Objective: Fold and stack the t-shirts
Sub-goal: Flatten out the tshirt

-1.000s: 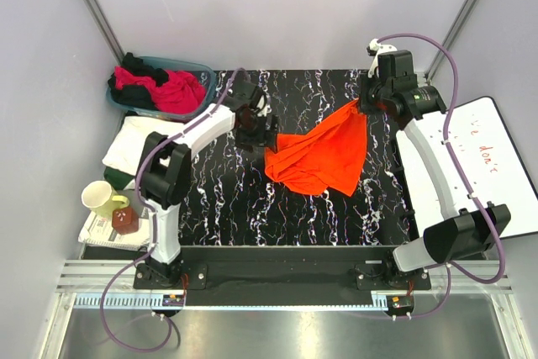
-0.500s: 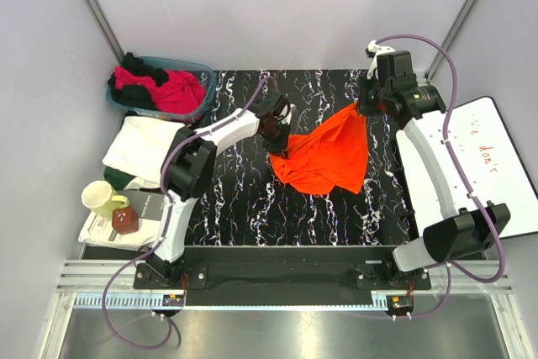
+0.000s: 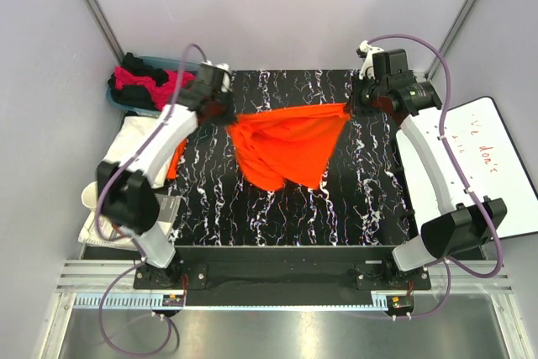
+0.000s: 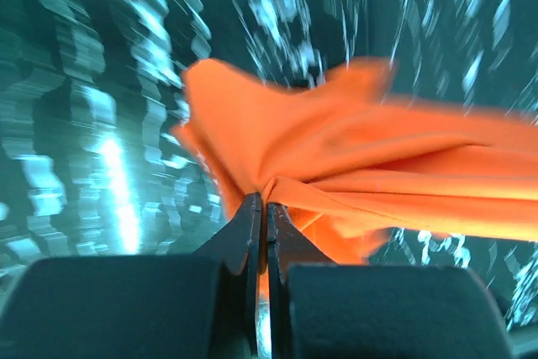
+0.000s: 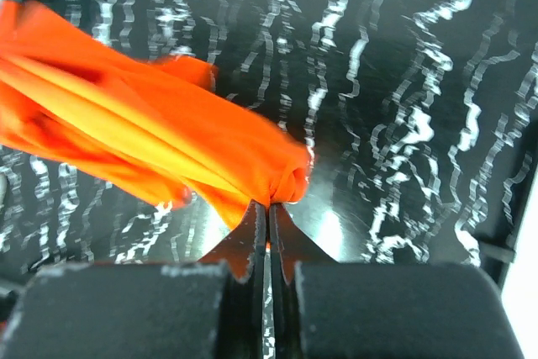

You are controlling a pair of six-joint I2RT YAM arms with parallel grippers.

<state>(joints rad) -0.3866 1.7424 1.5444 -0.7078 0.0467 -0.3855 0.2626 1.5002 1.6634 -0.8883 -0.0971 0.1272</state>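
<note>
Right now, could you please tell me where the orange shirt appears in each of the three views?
Top external: the orange shirt spans the middle, stretched between the left tool and the right tool.
Left wrist: it fills the centre to the right edge, pinched in the left tool.
Right wrist: it runs from upper left to centre, bunched at the right tool.
Shared landmark: the black marbled table behind it.

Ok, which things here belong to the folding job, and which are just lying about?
Job: orange t-shirt, stretched between left gripper and right gripper; pink t-shirt and black t-shirt in the teal basket; white t-shirt beside it.
Lying about: teal basket, white board.
</note>
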